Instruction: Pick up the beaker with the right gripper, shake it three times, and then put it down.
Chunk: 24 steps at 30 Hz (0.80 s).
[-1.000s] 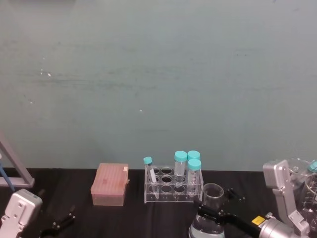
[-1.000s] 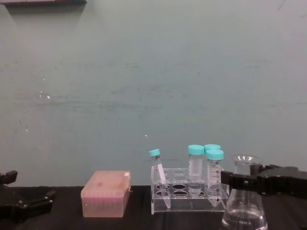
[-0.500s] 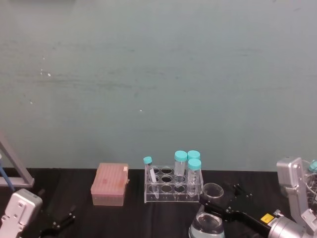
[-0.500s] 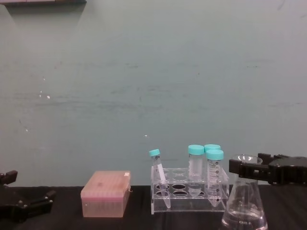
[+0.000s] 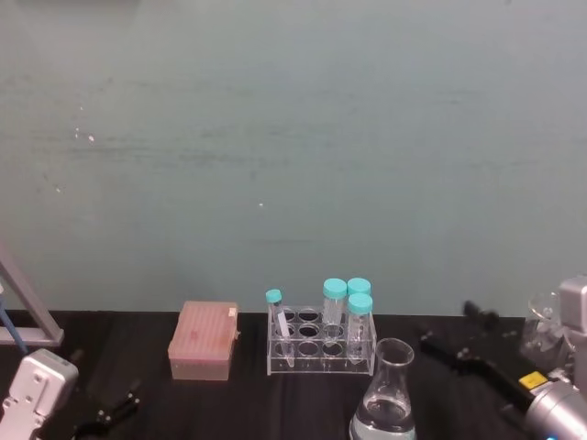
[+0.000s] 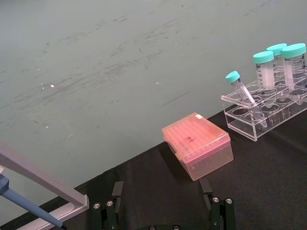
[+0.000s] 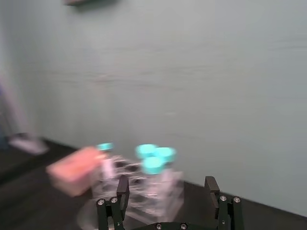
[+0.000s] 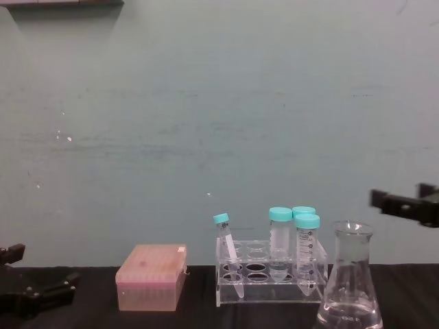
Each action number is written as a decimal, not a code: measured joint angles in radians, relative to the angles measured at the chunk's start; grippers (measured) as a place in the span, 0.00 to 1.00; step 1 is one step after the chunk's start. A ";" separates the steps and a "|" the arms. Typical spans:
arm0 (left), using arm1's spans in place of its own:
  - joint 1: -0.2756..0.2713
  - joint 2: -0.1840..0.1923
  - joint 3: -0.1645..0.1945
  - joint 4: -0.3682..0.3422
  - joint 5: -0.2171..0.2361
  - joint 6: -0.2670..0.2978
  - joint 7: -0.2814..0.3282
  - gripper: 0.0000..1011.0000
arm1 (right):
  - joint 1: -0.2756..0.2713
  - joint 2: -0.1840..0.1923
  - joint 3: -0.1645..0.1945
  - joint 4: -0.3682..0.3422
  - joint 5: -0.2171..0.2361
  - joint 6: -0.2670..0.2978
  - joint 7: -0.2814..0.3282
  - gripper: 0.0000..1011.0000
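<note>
Chest view: beaker [image 8: 349,281] stands below right tool [image 8: 406,203].

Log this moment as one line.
right gripper: open, clear of beaker | beaker: upright on table | left gripper: parked low left

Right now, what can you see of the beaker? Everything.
The beaker is a clear glass conical flask with a wide base, a narrow neck and a flared rim, holding a little clear liquid at the bottom. It stands upright on the black table, to the right of the tube rack and nearer the robot. Nothing grips it; the right tool is open, above and to its right.
</note>
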 joint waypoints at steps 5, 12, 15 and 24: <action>0.000 0.000 0.000 0.000 0.000 0.000 0.000 0.99 | -0.022 -0.014 0.035 -0.004 -0.076 0.003 -0.135 0.99; 0.000 0.000 0.000 0.000 0.000 0.000 0.000 0.99 | -0.065 -0.019 0.061 -0.014 -0.112 0.049 -0.191 0.99; 0.000 0.000 0.000 0.000 0.000 0.000 0.000 0.99 | -0.066 -0.019 0.062 -0.015 -0.112 0.050 -0.191 0.99; 0.000 0.000 0.000 0.000 0.000 0.000 0.000 0.99 | -0.060 -0.018 0.059 -0.014 -0.112 0.045 -0.191 0.99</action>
